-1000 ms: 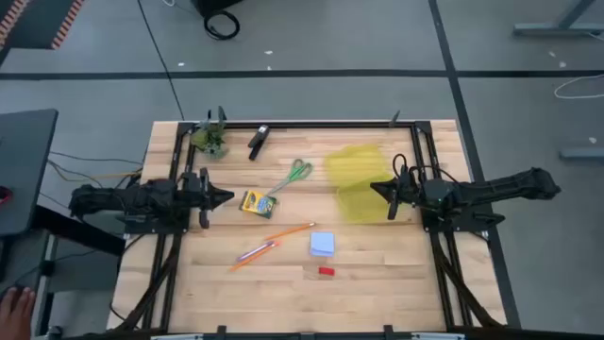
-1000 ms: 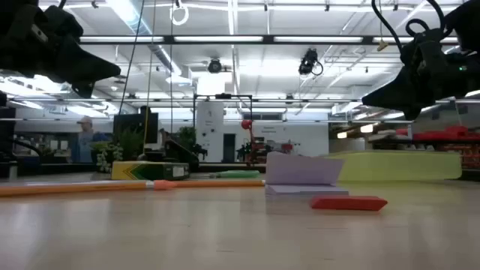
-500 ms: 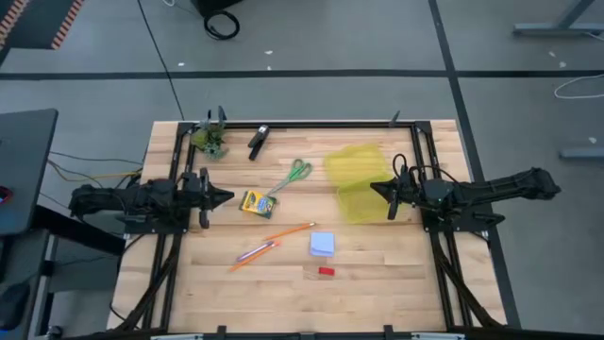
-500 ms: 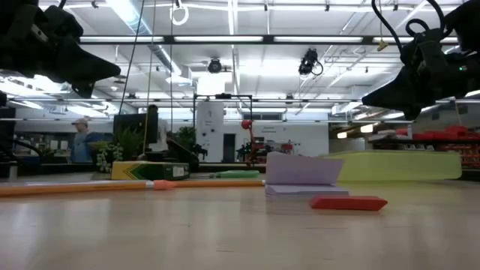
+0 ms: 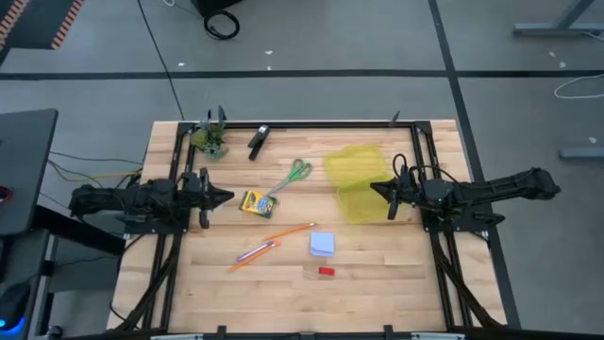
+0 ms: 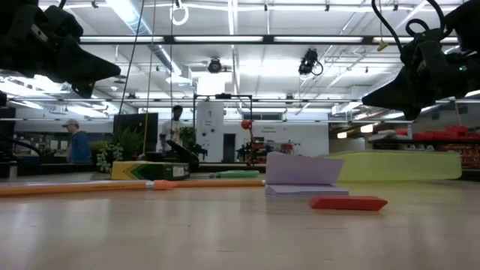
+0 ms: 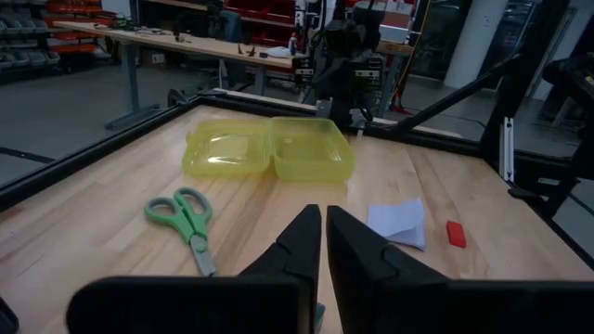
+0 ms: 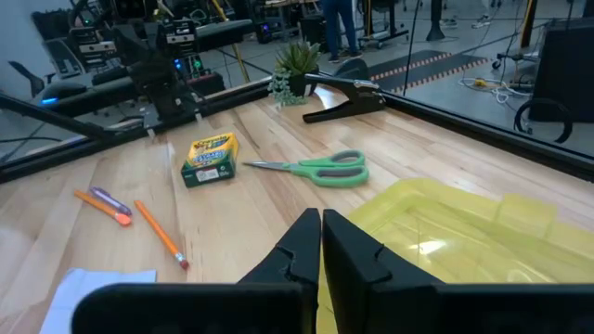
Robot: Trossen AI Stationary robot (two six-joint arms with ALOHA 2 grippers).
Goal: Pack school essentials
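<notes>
Scissors (image 5: pixel 293 175) are seen near the crayon box (image 5: pixel 254 202) — between the clenched left gripper (image 5: pixel 226 197) and clenched right gripper (image 5: pixel 375 188), touched by neither.

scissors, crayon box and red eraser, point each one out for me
green-handled scissors (image 5: pixel 296 174), high view, near the pivot, just below the handles.
yellow-green crayon box (image 5: pixel 254 202), high view, middle of its top face.
tiny red eraser (image 5: pixel 326 271), high view, its centre.
</notes>
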